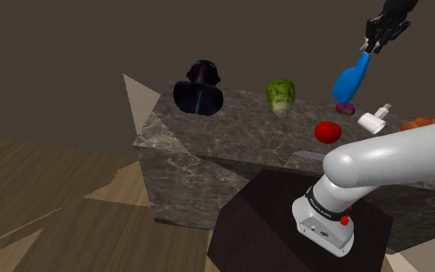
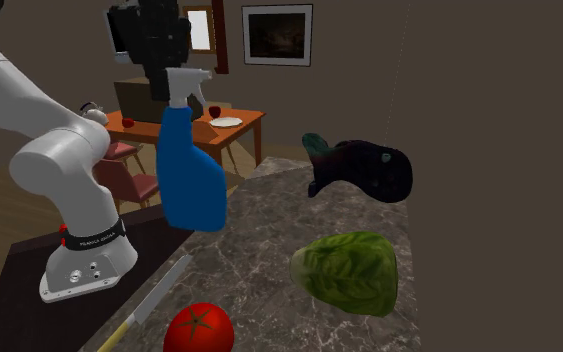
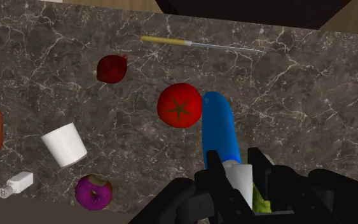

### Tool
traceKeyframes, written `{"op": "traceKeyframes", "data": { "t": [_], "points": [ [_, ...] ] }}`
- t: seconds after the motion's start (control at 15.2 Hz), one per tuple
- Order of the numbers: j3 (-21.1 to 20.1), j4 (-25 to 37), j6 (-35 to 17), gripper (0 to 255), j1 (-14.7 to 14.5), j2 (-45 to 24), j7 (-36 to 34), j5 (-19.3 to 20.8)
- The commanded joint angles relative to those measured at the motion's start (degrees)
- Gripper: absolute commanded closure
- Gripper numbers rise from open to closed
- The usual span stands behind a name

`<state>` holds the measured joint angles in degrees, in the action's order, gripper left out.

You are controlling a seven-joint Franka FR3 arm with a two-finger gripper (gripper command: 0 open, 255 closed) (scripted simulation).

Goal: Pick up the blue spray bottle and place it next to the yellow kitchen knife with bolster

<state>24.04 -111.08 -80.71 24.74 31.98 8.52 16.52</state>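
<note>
The arm [image 1: 393, 158] covers part of an orange item [image 1: 423, 122] in the shoulder view, where the blue spray bottle [image 1: 351, 77] also hides part of a purple round item [image 1: 346, 109]; the tomato [image 2: 199, 328] is cut off by the second exterior view's lower edge. The bottle hangs in the air above the marble counter [image 1: 231, 127], its white trigger head pinched in the black gripper [image 1: 372, 45]. Its long axis is near upright, base down, just beside the tomato in the wrist view, with the yellow-handled knife [image 3: 199, 43] lying beyond. A white cup [image 3: 64, 144] lies on its side near a salt shaker [image 3: 16, 184], and its inside cannot be made out.
</note>
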Motion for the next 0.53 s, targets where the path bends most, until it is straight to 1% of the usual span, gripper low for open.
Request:
{"op": "traceKeyframes", "data": {
  "t": [0.0,0.46],
  "points": [
    [1.07,-0.15,1.44,255,0.98,2.09,2.21,1.42],
    [5.13,3.1,6.84,255,3.56,6.41,10.36,5.96]
  ]
}}
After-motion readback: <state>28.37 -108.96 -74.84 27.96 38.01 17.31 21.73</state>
